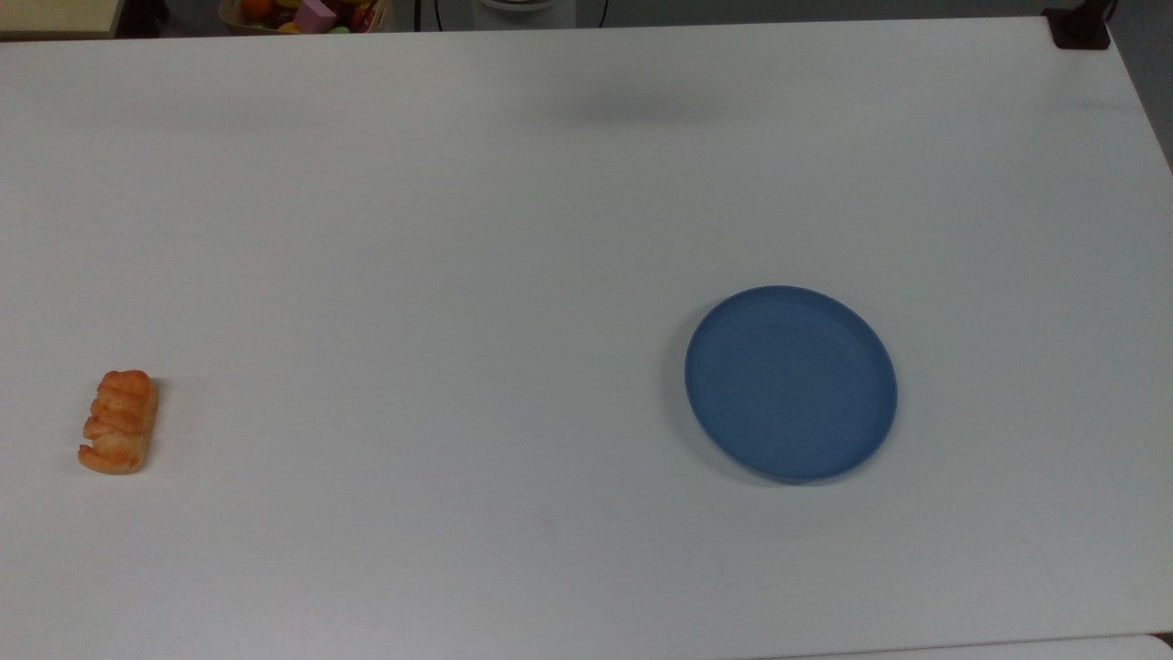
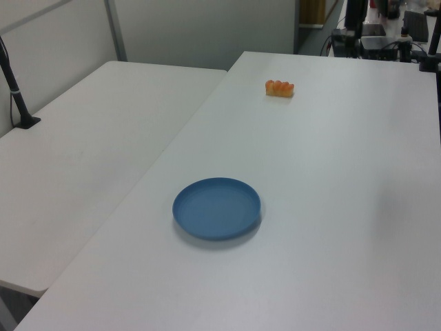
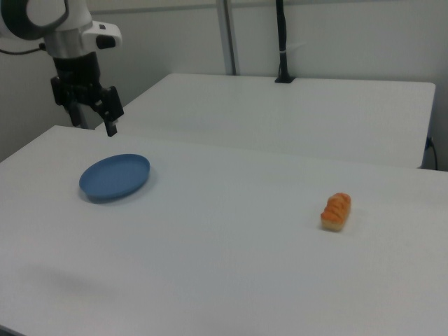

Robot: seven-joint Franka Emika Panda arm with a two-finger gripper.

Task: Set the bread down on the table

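Note:
The bread [image 1: 118, 422] is a small golden-orange ridged roll. It lies alone on the white table [image 1: 476, 275] near the top view's left edge. In the left view the bread [image 2: 280, 88] is at the far end, and in the right view the bread [image 3: 336, 211] is on the right. My gripper [image 3: 110, 124] hangs from the arm at the right view's upper left. It is high over the table, toward the top view's far edge, far from the blue plate and the bread and holding nothing that I can see.
An empty round blue plate [image 1: 791, 383] sits right of centre in the top view. A second white table [image 2: 83, 152] adjoins, with a black post [image 2: 15, 89] on it. A box of colourful toys [image 1: 307, 14] stands past the far edge.

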